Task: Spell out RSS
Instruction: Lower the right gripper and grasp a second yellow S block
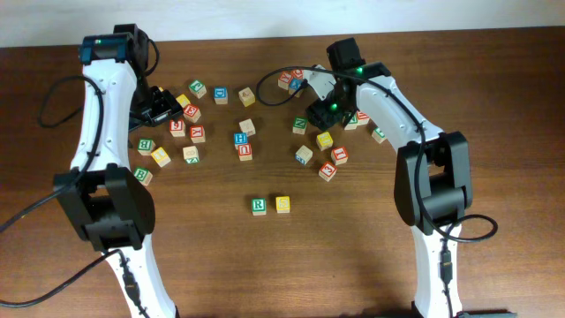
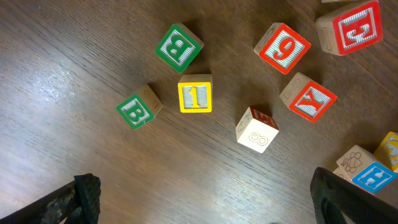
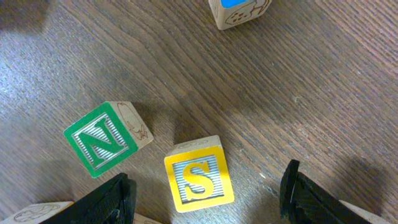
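The cube with a green R (image 1: 258, 206) sits at the table's front middle, with a yellow S cube (image 1: 282, 204) right beside it. A second yellow S cube (image 1: 325, 140) lies in the right cluster and also shows in the right wrist view (image 3: 199, 177), face up. My right gripper (image 1: 323, 113) is open above it, and its fingers (image 3: 208, 198) stand on either side of the cube, apart from it. My left gripper (image 1: 163, 106) is open and empty over the left cluster, with bare wood between its fingers (image 2: 208, 202).
A green N cube (image 3: 99, 146) lies just left of the S cube. Under the left gripper are two green B cubes (image 2: 179, 48) (image 2: 138, 109), a yellow 1 cube (image 2: 194, 93), a red 9 cube (image 2: 282, 47) and a red Y cube (image 2: 308, 98). Several more cubes are scattered across the back.
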`<action>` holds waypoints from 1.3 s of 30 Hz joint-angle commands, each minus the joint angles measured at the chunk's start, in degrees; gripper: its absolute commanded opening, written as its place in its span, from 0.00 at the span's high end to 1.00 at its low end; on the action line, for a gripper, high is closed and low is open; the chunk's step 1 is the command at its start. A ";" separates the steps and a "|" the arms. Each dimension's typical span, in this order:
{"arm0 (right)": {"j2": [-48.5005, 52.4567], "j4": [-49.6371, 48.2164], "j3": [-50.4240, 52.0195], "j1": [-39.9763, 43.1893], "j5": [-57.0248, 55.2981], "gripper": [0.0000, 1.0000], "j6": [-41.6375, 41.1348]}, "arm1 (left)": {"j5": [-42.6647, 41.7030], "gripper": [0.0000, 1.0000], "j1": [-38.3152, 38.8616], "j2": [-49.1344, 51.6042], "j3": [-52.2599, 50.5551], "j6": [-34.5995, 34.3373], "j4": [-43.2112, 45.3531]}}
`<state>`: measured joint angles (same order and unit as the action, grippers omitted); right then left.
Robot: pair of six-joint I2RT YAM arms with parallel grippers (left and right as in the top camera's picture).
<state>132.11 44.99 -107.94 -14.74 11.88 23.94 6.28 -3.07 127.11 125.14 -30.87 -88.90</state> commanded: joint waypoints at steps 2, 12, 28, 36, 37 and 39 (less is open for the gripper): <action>0.44 -0.83 2.05 -0.24 0.33 0.39 0.02 | 0.63 0.01 -0.09 -1.36 0.13 -0.35 -0.07; 0.48 -0.92 2.21 -0.24 0.33 0.45 0.02 | 0.63 0.01 -0.09 -1.33 0.13 -0.35 -0.07; 0.50 -1.53 2.91 -0.24 0.55 0.45 -0.39 | 0.63 0.01 -0.09 -1.36 0.13 -0.35 -0.07; 0.50 -4.35 5.97 -0.24 0.48 0.45 -0.37 | 0.63 0.01 -0.09 -1.33 0.13 -0.35 -0.07; 0.50 -4.39 6.05 -0.24 0.46 0.45 -0.37 | 0.63 0.01 -0.09 -1.36 0.13 -0.35 -0.07; 0.50 -4.98 6.05 -0.24 0.48 0.49 -0.39 | 0.63 0.01 -0.09 -1.36 0.13 -0.35 -0.04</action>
<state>132.18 40.82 -102.37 -14.74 11.88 23.90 6.28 -3.07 127.11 125.14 -30.87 -88.88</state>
